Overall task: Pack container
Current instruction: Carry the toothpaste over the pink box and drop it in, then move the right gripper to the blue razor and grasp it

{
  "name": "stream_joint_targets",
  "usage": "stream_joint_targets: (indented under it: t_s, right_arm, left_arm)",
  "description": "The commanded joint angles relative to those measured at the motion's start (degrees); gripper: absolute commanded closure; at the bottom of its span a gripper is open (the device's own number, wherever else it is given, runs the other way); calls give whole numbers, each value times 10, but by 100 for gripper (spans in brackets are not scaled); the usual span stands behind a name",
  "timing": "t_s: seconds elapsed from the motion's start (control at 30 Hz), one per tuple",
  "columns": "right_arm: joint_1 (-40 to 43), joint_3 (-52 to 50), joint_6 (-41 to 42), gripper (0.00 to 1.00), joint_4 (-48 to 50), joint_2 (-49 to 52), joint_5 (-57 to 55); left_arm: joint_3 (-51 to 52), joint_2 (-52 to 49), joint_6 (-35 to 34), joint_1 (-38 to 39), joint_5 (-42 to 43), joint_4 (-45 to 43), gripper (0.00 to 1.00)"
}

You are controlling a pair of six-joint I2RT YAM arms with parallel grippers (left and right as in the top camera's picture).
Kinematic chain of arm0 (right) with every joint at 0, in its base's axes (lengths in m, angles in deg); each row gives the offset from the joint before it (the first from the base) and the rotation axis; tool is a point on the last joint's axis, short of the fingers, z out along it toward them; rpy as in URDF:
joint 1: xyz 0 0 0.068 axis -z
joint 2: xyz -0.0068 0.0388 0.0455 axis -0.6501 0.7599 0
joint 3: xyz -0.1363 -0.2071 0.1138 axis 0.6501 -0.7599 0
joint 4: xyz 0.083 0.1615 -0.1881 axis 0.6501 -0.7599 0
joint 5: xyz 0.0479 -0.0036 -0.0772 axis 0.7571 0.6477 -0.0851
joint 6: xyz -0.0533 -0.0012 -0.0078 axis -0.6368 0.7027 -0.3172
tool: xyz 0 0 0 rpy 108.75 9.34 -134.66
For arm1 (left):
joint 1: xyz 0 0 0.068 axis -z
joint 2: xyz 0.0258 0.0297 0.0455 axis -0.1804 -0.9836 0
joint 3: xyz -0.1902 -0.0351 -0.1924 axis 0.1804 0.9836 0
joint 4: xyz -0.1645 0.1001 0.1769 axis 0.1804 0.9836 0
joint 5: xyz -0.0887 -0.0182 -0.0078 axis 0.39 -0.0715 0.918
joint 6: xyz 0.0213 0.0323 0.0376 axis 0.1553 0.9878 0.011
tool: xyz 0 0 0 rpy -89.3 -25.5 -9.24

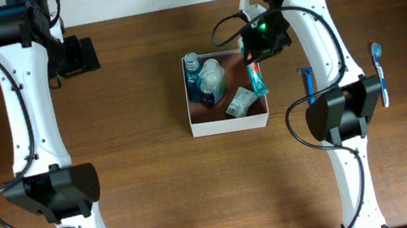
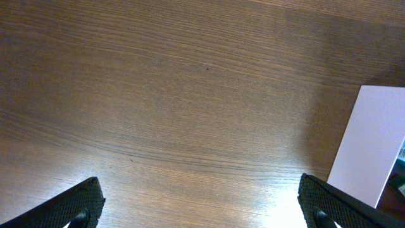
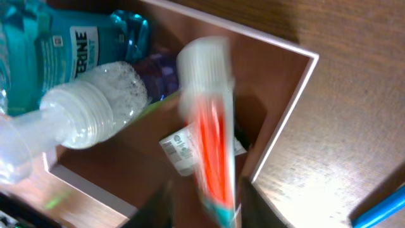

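Blurred red-and-white toothpaste tube seemingly hangs over the square white-walled container; right gripper jaws mostly cut off, hold unreadable. Left gripper jaws gape wide, empty.

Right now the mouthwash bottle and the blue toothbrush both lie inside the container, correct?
Not quite. The mouthwash bottle is inside the container, but the blue toothbrush lies outside it on the table, off to the right, as the overhead view shows.
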Motion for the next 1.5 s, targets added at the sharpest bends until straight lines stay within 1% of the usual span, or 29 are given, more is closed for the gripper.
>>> stream_joint_targets:
  t_s: [0.0,0.07,0.17,0.23,0.3,0.33,0.43,0.67,0.8,0.97,1.2,1.27,1.3,1.4,1.47]
  right_arm:
    - [-9,9,3,62,-3,-14,-5]
    - [-7,9,3,52,-3,-14,-5]
    - [-5,9,3,41,-3,-14,-21]
    - [0,9,5,36,-3,-14,-63]
    - [9,9,29,29,-3,-14,-116]
    - [16,9,34,28,-3,-14,-133]
    - [48,9,33,23,-3,-14,-140]
    - [113,-1,33,21,-4,-14,-140]
    - [142,-37,33,21,-4,-24,-127]
    - [146,-120,32,21,-4,-42,-128]
    - [146,-185,33,20,0,-42,-168]
    - [146,-196,33,20,18,-42,-168]
    - [146,-202,34,18,30,-42,-168]
    - [146,-223,59,16,63,-42,-168]
    - [146,-236,61,16,75,-42,-168]
  left_arm:
    - [2,12,-3,-1,4,-1,1]
    - [2,12,-3,-1,4,-1,1]
    - [2,12,-3,-1,4,-1,1]
    - [2,12,-3,-1,4,-1,1]
    - [2,12,-3,-1,4,-1,1]
    - [2,12,-3,-1,4,-1,1]
    - [2,12,-3,-1,4,-1,1]
    - [2,12,-3,-1,4,-1,1]
    - [2,12,-3,-1,4,-1,1]
    - [2,12,-3,-1,4,-1,1]
    - [2,12,-3,-1,4,-1,1]
    - [2,12,-3,-1,4,-1,1]
    - [2,12,-3,-1,4,-1,1]
    - [2,12,-3,-1,4,-1,1]
    - [2,12,-3,-1,4,-1,1]
